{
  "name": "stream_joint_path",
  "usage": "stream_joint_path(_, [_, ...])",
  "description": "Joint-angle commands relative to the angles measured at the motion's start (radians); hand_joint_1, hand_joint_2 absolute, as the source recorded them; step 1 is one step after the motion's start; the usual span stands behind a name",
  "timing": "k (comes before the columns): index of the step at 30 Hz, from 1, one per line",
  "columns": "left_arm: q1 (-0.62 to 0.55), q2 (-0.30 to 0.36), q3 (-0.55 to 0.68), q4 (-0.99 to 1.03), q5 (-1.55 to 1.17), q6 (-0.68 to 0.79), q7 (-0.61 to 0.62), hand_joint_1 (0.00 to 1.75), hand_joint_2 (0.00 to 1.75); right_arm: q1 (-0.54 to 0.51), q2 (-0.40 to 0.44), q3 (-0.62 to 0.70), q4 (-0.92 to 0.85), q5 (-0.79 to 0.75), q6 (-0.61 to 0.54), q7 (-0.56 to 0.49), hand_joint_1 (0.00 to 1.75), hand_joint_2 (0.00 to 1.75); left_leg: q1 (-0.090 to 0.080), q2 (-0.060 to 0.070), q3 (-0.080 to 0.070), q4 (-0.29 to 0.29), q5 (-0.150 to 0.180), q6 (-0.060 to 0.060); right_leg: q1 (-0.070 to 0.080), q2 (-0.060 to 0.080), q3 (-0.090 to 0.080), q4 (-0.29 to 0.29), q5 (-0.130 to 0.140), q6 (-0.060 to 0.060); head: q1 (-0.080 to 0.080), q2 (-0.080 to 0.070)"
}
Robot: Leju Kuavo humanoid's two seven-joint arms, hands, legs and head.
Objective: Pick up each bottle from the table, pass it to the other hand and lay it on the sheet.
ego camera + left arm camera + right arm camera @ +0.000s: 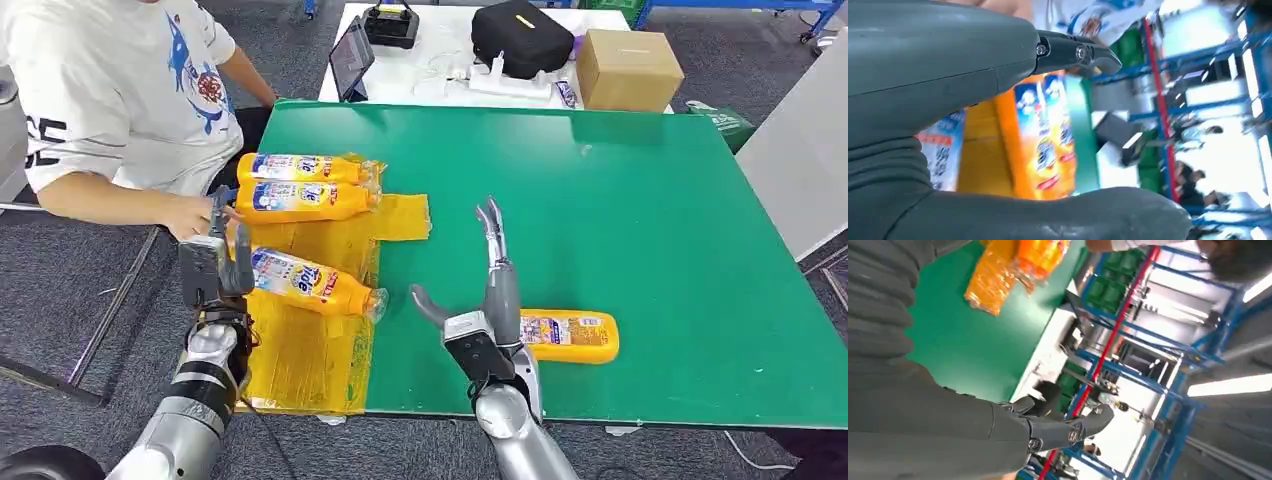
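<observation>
- Three bottles are seen on the yellow sheet (310, 350): two side by side at the far end (305, 185), and a third bottle (312, 283) lying slanted nearer the robot.
- The last bottle (568, 335) is seen lying flat on the green table (640, 220), just beside the right hand (480, 300) and partly hidden by the right arm.
- The right hand is held wide, with nothing in it and the fingers pointing away over the table.
- The left hand (215, 265) is held up by the end of the slanted bottle; nothing is seen in it, and the fingers look apart.
- The last bottle could be pushed or rolled away if it is bumped by the arm as the hand is brought down.
- A smooth, round bottle could be dropped if it is grabbed near one end.
- The slanted bottle could be knocked by the left hand, as it is so close.
- A person's hand (200, 212) is resting near the left hand and could be hit.
- The thin sheet could be crumpled or dragged.
</observation>
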Motion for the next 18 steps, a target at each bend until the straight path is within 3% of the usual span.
stream_joint_path(1, [0.185,0.024,-0.087,-0.446,-0.116,0.441,-0.072,0.00,1.75,-0.061,-0.169,0.006,0.101,0.128,0.208,0.241,0.00,1.75,0.001,0.005,0.001,0.000,-0.002,0.000,0.001,0.003,0.002,-0.002,0.000,-0.001,0.000,0.000])
stream_joint_path(5, [0.331,-0.025,-0.101,-0.597,-0.053,0.366,-0.072,0.00,1.75,0.007,-0.326,-0.036,-0.047,0.227,0.329,0.381,0.00,1.75,0.000,0.003,0.001,-0.001,-0.002,0.000,0.000,0.000,0.000,-0.002,-0.001,0.000,-0.001,0.000])
stream_joint_path(10, [0.401,-0.056,-0.130,-0.547,-0.014,0.248,-0.068,0.00,1.75,0.086,-0.475,-0.087,-0.148,0.248,0.477,0.480,0.00,1.75,-0.001,-0.003,0.002,0.000,-0.004,0.001,0.000,-0.004,0.004,-0.004,-0.003,0.000,0.000,0.000])
stream_joint_path(18, [0.394,-0.072,-0.152,-0.524,-0.022,0.219,-0.064,0.00,1.75,0.067,-0.512,-0.093,-0.117,0.247,0.529,0.502,0.00,1.75,-0.002,0.002,-0.003,0.000,-0.004,0.002,-0.001,0.000,-0.003,-0.003,0.000,0.000,-0.001,0.000])
